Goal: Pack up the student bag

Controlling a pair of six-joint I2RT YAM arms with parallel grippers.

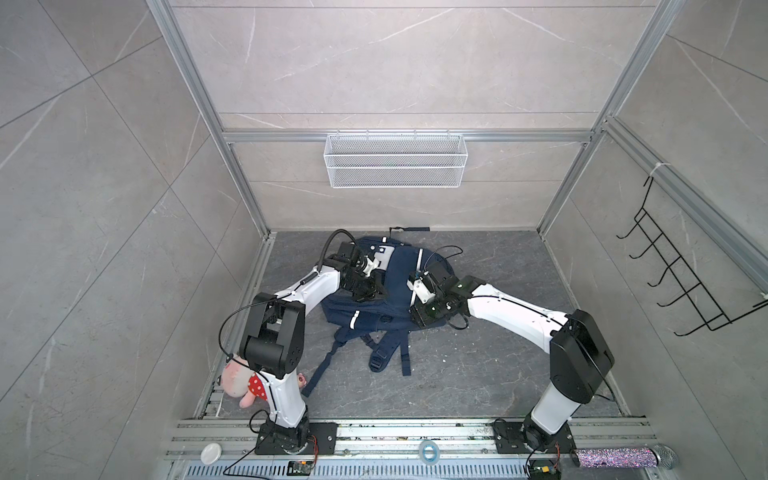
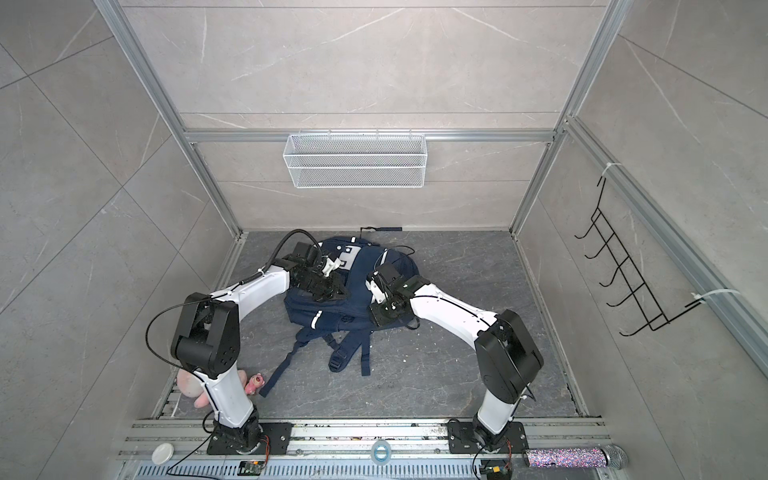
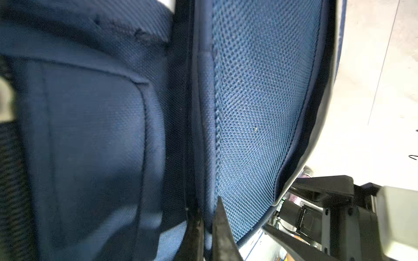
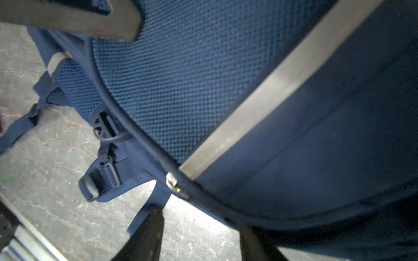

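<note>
The student bag (image 1: 399, 270) lies flat on the table (image 1: 498, 353), near the back wall. The left end effector (image 3: 209, 211) is pressed together, seemingly pinching its seam. The right end effector (image 4: 199, 217) stands spread by the zip pull (image 4: 175, 184).

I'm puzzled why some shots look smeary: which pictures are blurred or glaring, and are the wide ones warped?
Left wrist view: on the student bag the plain navy cloth is soft, the mesh panel sharp. Right wrist view: glare whitens the floor beside the zip pull. In both top views: even light, sharp, but the frame posts splay outward, a wide-lens effect.
</note>
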